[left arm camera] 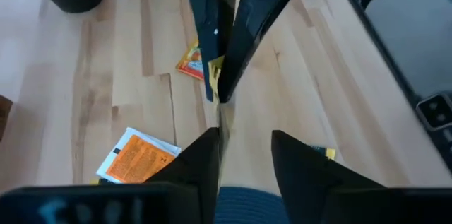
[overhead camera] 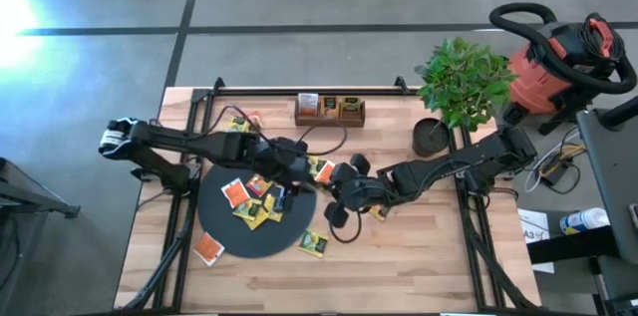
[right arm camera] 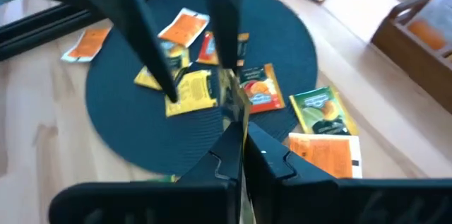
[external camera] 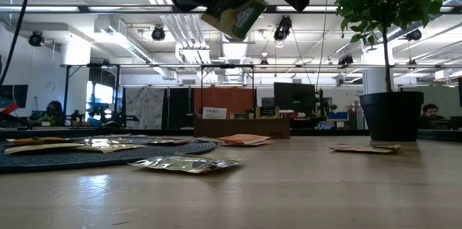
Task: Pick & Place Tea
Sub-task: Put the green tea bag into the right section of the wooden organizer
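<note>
High over the black disc (overhead camera: pixel 249 206) edge, the right gripper (right arm camera: pixel 236 121) is closed on a green tea packet (external camera: pixel 234 12). The left gripper (left arm camera: pixel 244 146) is opened, its fingers beside that packet.

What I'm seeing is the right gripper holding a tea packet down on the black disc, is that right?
Not quite. The right gripper does hold a tea packet, but raised in the air above the black disc, not down on it. The low view shows this.
</note>
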`<move>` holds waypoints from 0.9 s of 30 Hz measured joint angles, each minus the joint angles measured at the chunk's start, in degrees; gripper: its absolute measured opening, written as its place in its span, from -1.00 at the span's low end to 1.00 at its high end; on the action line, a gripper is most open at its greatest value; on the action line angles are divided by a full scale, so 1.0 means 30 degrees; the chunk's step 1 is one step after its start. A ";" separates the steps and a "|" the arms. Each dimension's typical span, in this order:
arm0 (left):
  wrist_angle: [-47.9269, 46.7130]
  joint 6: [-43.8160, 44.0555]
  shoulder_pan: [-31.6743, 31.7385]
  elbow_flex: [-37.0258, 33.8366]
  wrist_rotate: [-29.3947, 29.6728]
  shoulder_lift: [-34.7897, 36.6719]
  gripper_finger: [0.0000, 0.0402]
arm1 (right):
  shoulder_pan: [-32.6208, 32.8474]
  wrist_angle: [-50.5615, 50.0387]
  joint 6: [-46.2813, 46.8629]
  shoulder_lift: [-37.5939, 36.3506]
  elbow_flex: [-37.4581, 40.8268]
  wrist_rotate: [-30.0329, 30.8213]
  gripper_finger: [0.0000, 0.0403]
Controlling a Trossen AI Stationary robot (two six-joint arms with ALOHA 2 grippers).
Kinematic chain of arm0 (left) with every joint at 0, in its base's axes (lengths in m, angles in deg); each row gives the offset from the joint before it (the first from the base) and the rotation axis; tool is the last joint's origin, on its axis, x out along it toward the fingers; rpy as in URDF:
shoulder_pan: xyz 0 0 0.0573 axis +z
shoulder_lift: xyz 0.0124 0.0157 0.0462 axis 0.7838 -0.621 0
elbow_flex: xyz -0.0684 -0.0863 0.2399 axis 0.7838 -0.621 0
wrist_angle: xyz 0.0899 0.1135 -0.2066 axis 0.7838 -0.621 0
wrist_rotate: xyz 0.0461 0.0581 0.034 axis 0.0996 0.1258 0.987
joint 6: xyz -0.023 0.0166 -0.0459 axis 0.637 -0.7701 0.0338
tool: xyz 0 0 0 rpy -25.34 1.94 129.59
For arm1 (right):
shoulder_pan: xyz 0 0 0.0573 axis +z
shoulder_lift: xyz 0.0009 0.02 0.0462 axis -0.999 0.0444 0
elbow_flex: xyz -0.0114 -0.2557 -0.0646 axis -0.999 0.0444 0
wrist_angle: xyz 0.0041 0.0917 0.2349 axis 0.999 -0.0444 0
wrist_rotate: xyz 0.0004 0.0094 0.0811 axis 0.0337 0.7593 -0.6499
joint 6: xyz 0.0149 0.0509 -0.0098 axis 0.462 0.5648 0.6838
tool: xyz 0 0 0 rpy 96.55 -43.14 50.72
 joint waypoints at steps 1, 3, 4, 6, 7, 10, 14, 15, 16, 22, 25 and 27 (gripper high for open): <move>0.0009 0.0227 0.0008 -0.0013 0.0019 0.0175 -0.38 | 0.0000 0.0020 0.0221 -0.0007 0.0000 0.0223 -0.96; 0.0187 0.0729 0.0133 -0.0188 0.0057 0.0620 -0.37 | 0.0007 0.0076 0.0700 -0.0026 0.0007 0.0482 -0.96; 0.0479 0.1059 0.0220 -0.0440 0.0078 0.0948 -0.37 | 0.0066 0.0024 0.0936 -0.0029 0.0018 0.0774 -0.96; 0.1313 0.1692 0.0435 -0.1195 0.0148 0.1677 -0.37 | 0.0284 0.0066 0.1283 -0.0022 0.0058 0.1617 -0.96; 0.1757 0.2107 0.0558 -0.1671 0.0163 0.2084 -0.37 | 0.0426 0.0223 0.1504 -0.0022 0.0058 0.2069 -0.96; 0.3520 0.3622 0.0930 -0.3453 0.0177 0.3449 -0.37 | 0.0956 0.0692 0.2195 -0.0063 0.0058 0.3136 -0.96; 0.6698 0.5759 0.1200 -0.6096 0.0180 0.5283 -0.37 | 0.1586 0.1891 0.2723 -0.0080 0.0061 0.4378 -0.96; 0.7509 0.6333 0.1195 -0.6716 0.0126 0.5657 -0.37 | 0.1688 0.2321 0.2813 -0.0087 0.0073 0.4650 -0.96; 0.8417 0.6915 0.1202 -0.7343 0.0023 0.6014 -0.37 | 0.1794 0.2724 0.2905 -0.0095 0.0083 0.4984 -0.96; 1.4018 0.9980 0.1202 -1.0454 -0.0464 0.7806 -0.37 | 0.2259 0.6148 0.3335 -0.0102 0.0753 0.7842 -0.96; 1.6443 1.1103 0.1202 -1.1458 -0.0476 0.8244 -0.37 | 0.2258 0.9375 0.3115 -0.0102 0.1621 0.7888 -0.96; 1.7235 1.1497 0.1202 -1.1713 -0.0488 0.8318 -0.37 | 0.2244 1.1219 0.3031 -0.0102 0.2235 0.7811 -0.96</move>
